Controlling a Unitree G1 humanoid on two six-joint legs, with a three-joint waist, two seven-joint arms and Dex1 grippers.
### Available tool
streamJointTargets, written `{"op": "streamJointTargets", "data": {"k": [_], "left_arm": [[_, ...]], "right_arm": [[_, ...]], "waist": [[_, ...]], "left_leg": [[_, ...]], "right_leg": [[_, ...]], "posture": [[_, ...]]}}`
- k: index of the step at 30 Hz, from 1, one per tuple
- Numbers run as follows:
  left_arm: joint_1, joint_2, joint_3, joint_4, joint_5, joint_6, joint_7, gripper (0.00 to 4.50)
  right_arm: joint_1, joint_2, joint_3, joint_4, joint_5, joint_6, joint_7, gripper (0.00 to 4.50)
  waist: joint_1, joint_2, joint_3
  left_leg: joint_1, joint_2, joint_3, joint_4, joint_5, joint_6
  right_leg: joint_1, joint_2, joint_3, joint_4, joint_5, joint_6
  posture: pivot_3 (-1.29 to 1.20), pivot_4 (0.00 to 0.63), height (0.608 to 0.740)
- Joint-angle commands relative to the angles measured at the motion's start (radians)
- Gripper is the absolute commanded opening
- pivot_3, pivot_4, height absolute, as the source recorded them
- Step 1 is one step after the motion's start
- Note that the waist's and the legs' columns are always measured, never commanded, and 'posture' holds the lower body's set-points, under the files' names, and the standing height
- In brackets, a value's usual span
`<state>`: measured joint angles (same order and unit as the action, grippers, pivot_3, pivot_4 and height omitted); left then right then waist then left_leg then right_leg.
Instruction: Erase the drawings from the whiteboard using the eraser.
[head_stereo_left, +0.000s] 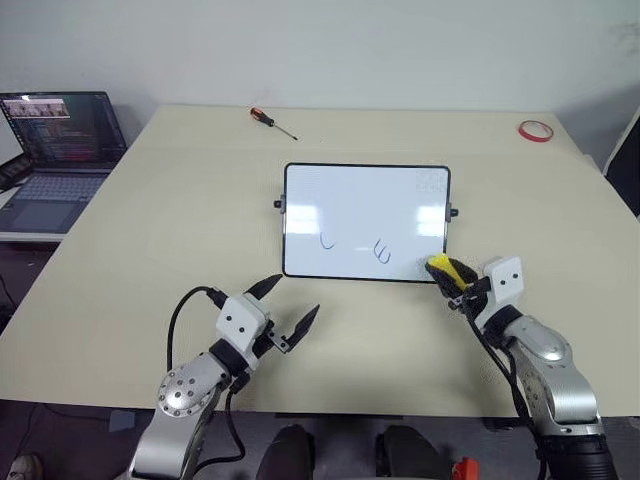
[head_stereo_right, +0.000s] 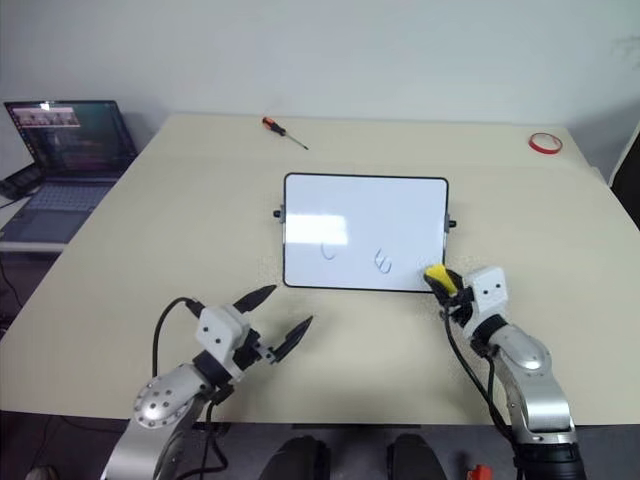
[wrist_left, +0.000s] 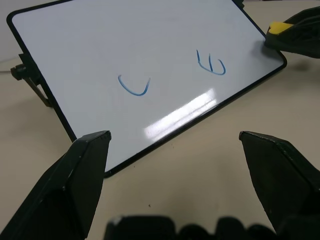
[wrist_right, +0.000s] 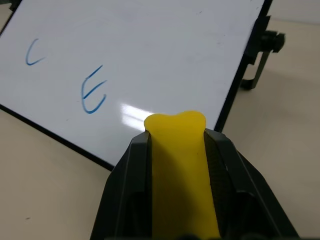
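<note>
The whiteboard (head_stereo_left: 365, 195) stands tilted in the middle of the table. Two blue drawings sit near its front edge: a curve (head_stereo_left: 327, 241) and a squiggle (head_stereo_left: 381, 253). In the left wrist view both marks show, the curve (wrist_left: 134, 86) and the squiggle (wrist_left: 211, 64). My right gripper (head_stereo_left: 443, 272) is shut on the yellow eraser (wrist_right: 179, 160), at the board's front right corner, just right of the squiggle (wrist_right: 93, 91). My left gripper (head_stereo_left: 297, 296) is open and holds nothing. It hovers just in front of the board's front left corner.
An open laptop (head_stereo_left: 55, 150) stands on a side surface at the far left. A red-handled screwdriver (head_stereo_left: 270, 120) lies at the back of the table. A red tape ring (head_stereo_left: 536, 130) lies at the back right.
</note>
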<state>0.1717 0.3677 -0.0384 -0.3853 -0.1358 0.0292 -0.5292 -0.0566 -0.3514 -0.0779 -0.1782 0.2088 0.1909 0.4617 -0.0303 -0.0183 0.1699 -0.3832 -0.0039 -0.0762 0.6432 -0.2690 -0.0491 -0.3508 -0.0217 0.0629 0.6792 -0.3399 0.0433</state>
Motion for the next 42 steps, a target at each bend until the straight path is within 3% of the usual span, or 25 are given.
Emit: {"op": "streamJointTargets", "data": {"k": [1, 13, 23, 34, 42], "left_arm": [[0.011, 0.0, 0.003, -0.051, 0.007, -0.022, 0.017, 4.5], [0.02, 0.005, 0.014, -0.065, 0.01, -0.018, 0.044, 4.5], [0.009, 0.013, 0.018, -0.025, 0.012, -0.051, 0.038, 4.5], [-0.027, 0.009, 0.007, 0.026, 0.015, -0.088, 0.03, 4.5], [-0.028, -0.007, -0.004, 0.011, 0.025, -0.085, 0.044, 4.5]], "right_arm": [[-0.017, -0.019, -0.017, 0.029, -0.013, -0.085, 0.019, 1.12], [0.013, -0.129, 0.082, 0.09, -0.105, -0.483, 0.201, 1.12], [-0.111, -0.087, 0.134, 0.201, -0.197, -0.527, 0.135, 1.12], [-0.394, 0.035, 0.199, 0.454, -0.229, -0.502, 0.098, 1.12], [-0.423, 0.06, 0.198, 0.517, -0.225, -0.414, 0.073, 1.12]], "waist": [[0.0, 0.0, 0.0], [0.0, 0.0, 0.001], [-0.001, 0.0, 0.001], [0.001, 0.0, 0.001], [0.0, 0.0, 0.001]], "left_leg": [[-0.001, 0.0, 0.0, 0.0, 0.0, 0.0], [-0.001, 0.0, 0.001, 0.0, 0.0, 0.0], [0.0, 0.0, 0.001, 0.001, 0.0, 0.0], [0.0, 0.0, 0.001, 0.001, 0.0, 0.0], [0.0, 0.0, 0.001, 0.001, 0.0, 0.0]], "right_leg": [[-0.001, 0.0, 0.0, 0.0, 0.0, 0.0], [-0.001, 0.0, 0.0, -0.001, 0.0, 0.0], [-0.001, 0.0, 0.0, 0.001, 0.0, 0.0], [-0.001, 0.0, 0.0, 0.001, 0.0, -0.001], [-0.001, 0.0, 0.0, 0.001, 0.0, -0.001]], "posture": [[0.0, 0.15, 0.74], [0.0, 0.15, 0.74], [0.0, 0.15, 0.74], [0.0, 0.15, 0.74], [0.0, 0.15, 0.74]]}}
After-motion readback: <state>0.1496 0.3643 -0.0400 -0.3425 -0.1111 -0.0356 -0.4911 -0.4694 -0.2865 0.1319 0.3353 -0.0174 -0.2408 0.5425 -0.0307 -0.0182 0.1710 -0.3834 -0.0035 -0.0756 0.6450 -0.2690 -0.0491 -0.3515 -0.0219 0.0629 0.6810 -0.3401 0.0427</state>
